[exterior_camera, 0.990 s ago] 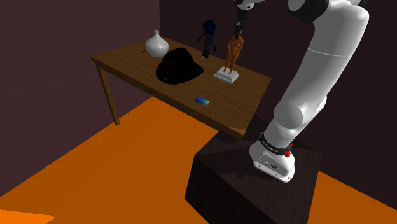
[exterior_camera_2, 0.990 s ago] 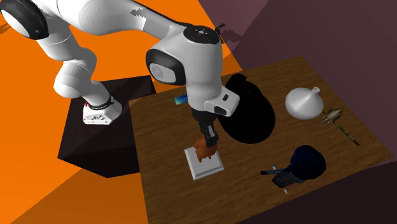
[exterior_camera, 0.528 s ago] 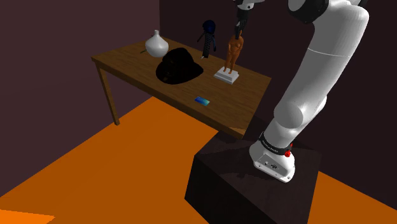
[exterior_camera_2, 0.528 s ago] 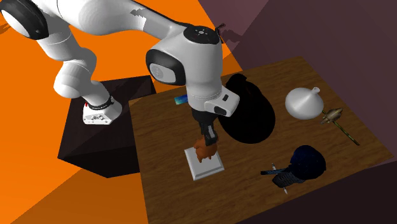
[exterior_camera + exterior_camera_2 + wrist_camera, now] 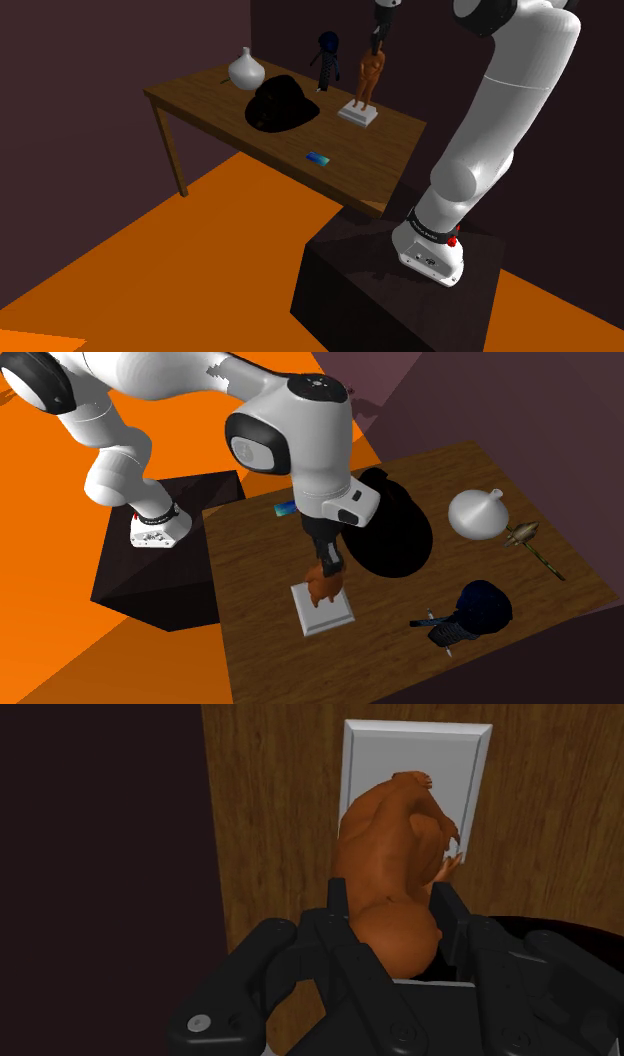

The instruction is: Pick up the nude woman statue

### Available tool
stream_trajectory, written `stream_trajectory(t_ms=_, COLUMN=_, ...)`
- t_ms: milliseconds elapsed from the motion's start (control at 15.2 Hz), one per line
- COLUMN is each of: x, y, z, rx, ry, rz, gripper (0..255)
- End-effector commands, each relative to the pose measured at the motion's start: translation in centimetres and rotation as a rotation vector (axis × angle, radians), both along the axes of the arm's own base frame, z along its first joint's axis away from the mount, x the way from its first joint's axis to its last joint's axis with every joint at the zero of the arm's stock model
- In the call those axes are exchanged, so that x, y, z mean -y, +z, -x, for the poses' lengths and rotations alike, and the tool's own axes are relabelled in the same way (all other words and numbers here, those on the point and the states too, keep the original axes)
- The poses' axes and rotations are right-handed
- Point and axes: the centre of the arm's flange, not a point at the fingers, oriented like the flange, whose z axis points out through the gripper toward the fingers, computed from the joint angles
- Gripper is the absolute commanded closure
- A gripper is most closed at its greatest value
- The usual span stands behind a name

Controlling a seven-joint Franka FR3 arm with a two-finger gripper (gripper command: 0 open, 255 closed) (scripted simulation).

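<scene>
The statue (image 5: pixel 368 78) is an orange-brown nude woman standing upright on a flat white square base (image 5: pixel 358 113), near the table's (image 5: pixel 200 105) end closest to the arm. My gripper (image 5: pixel 377 42) comes straight down and is shut on the figure's head and shoulders. In the wrist view the two black fingers clasp the brown body (image 5: pixel 390 874) on either side, with the white base (image 5: pixel 415 764) beyond it over the wood. From the second exterior view the gripper (image 5: pixel 326 567) hides most of the figure (image 5: pixel 322 585). The base seems raised just off the tabletop.
A black hat (image 5: pixel 280 103) lies close beside the statue. A white vase (image 5: pixel 246 70) and a dark blue figurine (image 5: pixel 327 55) stand farther back. A small blue card (image 5: pixel 318 158) lies near the table's front edge. A brass object (image 5: pixel 530 542) lies by the vase.
The gripper and the statue have risen slightly together; the white base sits a little higher in the shoulder view. Everything else on the table is unmoved.
</scene>
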Motion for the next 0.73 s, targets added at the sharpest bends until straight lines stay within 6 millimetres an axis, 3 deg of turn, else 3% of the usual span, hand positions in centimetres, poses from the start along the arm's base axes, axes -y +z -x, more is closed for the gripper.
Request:
stream_trajectory(t_ms=0, x=0.0, y=1.2, z=0.0, rx=0.002, ry=0.000, rz=0.001, gripper=255)
stream_trajectory(t_ms=528, x=0.0, y=5.4, z=0.0, rx=0.002, ry=0.000, rz=0.001, gripper=255)
stream_trajectory(t_ms=660, x=0.0, y=5.5, z=0.0, rx=0.002, ry=0.000, rz=0.001, gripper=255)
